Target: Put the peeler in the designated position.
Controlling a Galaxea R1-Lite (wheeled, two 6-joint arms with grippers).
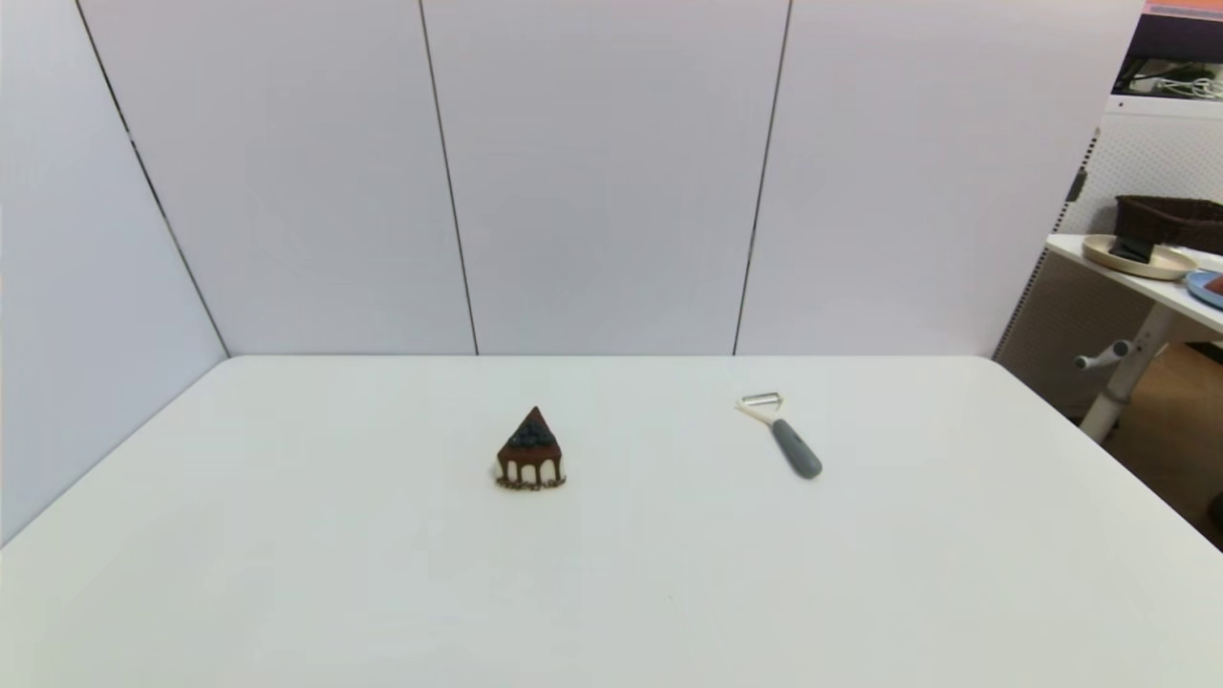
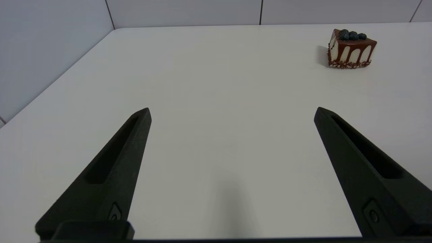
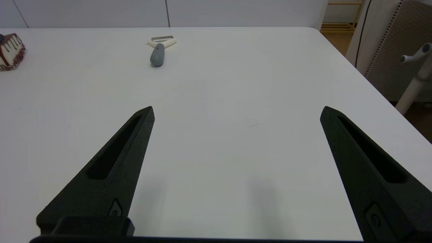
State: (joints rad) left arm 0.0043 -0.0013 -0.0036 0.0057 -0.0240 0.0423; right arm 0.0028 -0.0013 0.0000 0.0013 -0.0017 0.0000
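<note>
I find the peeler [image 1: 782,437] lying flat on the white tabletop [image 1: 287,573], right of the cake slice [image 1: 531,452] and well apart from it. It looks light and rigid; I would grip the thick grey handle, avoiding the thin blade. My right tool [image 3: 236,113] and left tool [image 2: 233,113] both stand open, empty, near my edge. Surface smooth, bare; white panels behind.

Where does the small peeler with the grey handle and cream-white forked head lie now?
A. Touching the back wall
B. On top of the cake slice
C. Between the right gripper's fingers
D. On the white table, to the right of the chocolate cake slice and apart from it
D: the small peeler with the grey handle and cream-white forked head lies flat on the white table, clearly apart from the triangular chocolate cake slice; the open right gripper is empty.
</note>
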